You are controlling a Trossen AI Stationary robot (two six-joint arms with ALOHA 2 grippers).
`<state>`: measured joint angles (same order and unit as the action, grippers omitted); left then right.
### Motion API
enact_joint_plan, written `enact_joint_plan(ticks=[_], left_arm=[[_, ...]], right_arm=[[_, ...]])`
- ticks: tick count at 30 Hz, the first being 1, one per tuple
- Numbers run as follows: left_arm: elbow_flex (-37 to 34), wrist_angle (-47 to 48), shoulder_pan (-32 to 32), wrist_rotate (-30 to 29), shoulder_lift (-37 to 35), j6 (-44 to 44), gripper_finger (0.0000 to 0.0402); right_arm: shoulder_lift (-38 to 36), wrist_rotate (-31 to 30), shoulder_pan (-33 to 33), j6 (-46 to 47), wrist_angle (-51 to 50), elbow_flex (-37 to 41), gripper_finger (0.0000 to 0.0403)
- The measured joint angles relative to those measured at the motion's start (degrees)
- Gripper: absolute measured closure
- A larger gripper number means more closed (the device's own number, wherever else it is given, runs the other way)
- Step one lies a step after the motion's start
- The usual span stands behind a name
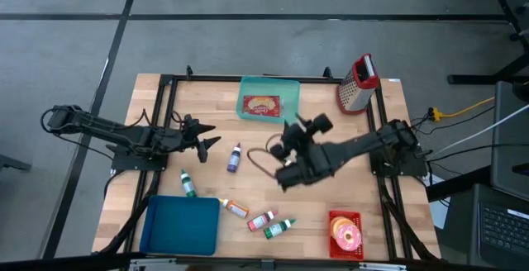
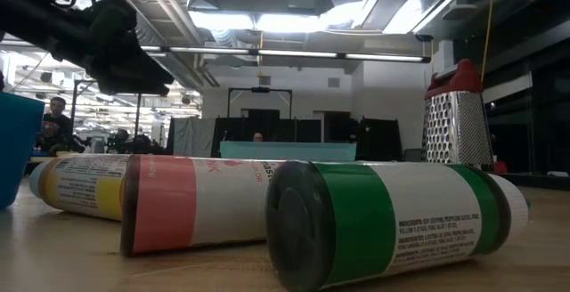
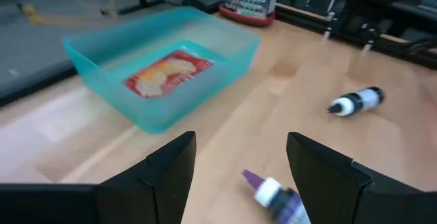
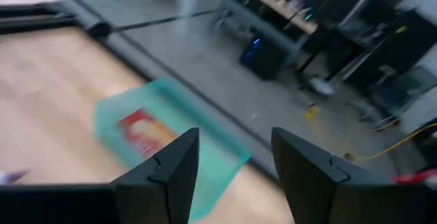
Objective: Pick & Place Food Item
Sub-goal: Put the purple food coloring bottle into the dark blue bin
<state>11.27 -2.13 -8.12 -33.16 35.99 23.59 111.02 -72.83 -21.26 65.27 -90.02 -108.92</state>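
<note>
**Both claws released, food packet in the teal bin**

From above, we see the left claw (image 1: 207,135) hovering over the left half of the wooden table (image 1: 165,97), its fingers (image 3: 164,176) spread and holding nothing. Just to its right lies a purple bottle (image 1: 235,158), and near the table's front edge sits a blue tray (image 1: 180,225) with a green-capped bottle (image 1: 188,183) just behind it. Further right, three small bottles (image 1: 262,219) lie on their sides near the front edge. At the back of the table stands a teal bin (image 1: 269,97) with the red and yellow food packet (image 1: 261,105) lying flat inside it. The right claw (image 1: 291,139) hangs above the middle of the table, in front of the bin, its fingers (image 4: 171,176) also apart and empty. We think a small black-and-white bottle (image 3: 356,102) lies near it, though it is blurred. At back right stands a metal grater (image 1: 356,83), and at front right a red basket (image 1: 345,231) holds a pink doughnut (image 1: 347,237).
</note>
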Motion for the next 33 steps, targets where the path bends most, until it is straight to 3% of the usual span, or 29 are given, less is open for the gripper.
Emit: enact_joint_plan(ticks=[7, 17, 22, 28, 33], left_arm=[[0.1, 9.3, 0.0, -6.1, 2.6, 13.3, 0.0176], [0.1, 10.6, 0.0, -10.9, 6.2, 20.7, 0.0176], [0.0, 13.1, 0.0, -12.2, 7.3, 20.0, 0.0176], [0.0, 10.3, 0.0, -12.5, 7.3, 10.4, 0.0176], [0.0, 7.8, 0.0, -16.2, 7.3, 3.8, 0.0176]], right_arm=[[-3.1, -9.0, 6.7, -5.5, 0.0, 0.0, 0.0218], [-3.1, -11.8, 13.7, -1.6, 0.0, 6.2, 0.0218], [-3.1, -12.7, 15.7, 1.1, 0.0, 8.4, 0.0218], [-2.6, -16.2, 15.9, 1.6, 0.7, 8.4, 0.0218], [-2.5, -14.2, 16.5, -5.6, 1.5, 8.4, 0.0217]])
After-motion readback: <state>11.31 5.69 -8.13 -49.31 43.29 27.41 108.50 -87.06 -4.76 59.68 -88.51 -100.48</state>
